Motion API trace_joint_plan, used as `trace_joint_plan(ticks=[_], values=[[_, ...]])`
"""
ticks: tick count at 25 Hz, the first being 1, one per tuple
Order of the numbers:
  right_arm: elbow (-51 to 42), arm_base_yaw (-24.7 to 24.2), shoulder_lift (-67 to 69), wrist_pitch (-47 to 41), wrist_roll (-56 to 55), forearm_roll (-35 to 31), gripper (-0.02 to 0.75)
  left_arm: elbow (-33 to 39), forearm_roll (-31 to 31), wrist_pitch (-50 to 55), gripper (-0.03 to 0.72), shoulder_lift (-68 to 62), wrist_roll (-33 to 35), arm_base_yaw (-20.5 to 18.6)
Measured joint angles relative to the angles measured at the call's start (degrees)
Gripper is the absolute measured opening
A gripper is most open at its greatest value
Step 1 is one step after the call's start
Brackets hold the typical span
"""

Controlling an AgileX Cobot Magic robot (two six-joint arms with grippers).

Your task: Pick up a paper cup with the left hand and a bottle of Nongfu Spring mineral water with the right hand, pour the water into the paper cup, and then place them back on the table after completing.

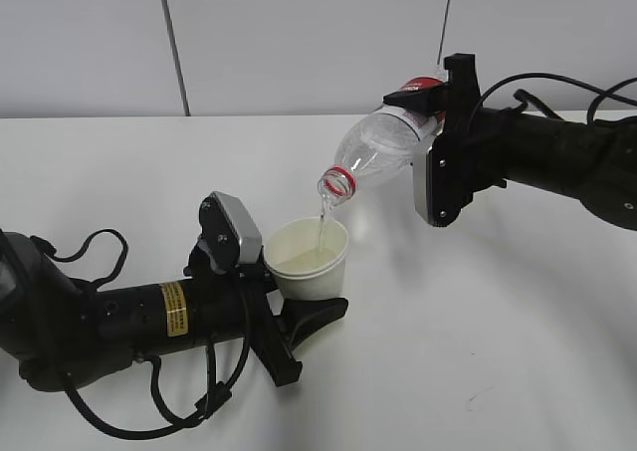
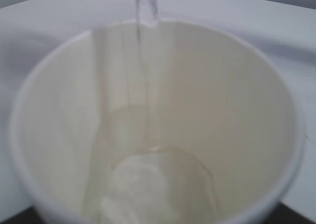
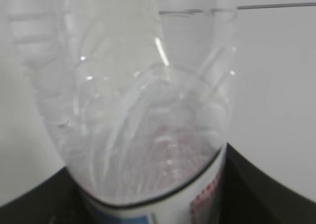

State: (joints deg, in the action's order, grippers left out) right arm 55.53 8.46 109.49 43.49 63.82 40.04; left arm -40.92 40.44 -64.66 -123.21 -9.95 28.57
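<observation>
at lower centre of the exterior frame we see the left hand (image 1: 304, 322) with its black fingers clamped around the base of the paper cup (image 1: 308, 260), which it holds upright just above the table (image 1: 478, 351). in the left wrist view the cup (image 2: 148, 125) fills nearly the whole frame, its cream inside wet, a shallow pool of water (image 2: 148, 194) at the bottom and a thin stream (image 2: 140, 16) coming over the far rim at the top of the frame. behind the gripper, toward the lower left of the exterior frame, we see the arm's yellow sticker (image 1: 173, 307), its grey camera block (image 1: 239, 229) and loops of black cable (image 1: 139, 426).

at upper right of the exterior frame the right hand (image 1: 438, 108) grips the clear bottle (image 1: 383, 150) around its labelled body, tilted so that its red-ringed neck (image 1: 336, 183) points down and left, just above the cup's rim. water (image 1: 321, 217) runs from the mouth into the cup. in the right wrist view the bottle (image 3: 143, 115) is blurred and close, its label edge (image 3: 197, 204) at the bottom between dark gripper parts.
</observation>
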Motion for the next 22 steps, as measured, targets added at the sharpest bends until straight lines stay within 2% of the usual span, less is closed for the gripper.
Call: trace_joint_plan(ticks=[13,22], values=[[0.1,0.0,0.0,0.4,-2.8,-0.1,0.430,0.0,-0.3,0.0,0.378,0.0,0.0,0.0],[0.1,0.0,0.0,0.4,-9.3,-0.3,0.430,0.0,-2.6,0.0,0.378,0.0,0.0,0.0]])
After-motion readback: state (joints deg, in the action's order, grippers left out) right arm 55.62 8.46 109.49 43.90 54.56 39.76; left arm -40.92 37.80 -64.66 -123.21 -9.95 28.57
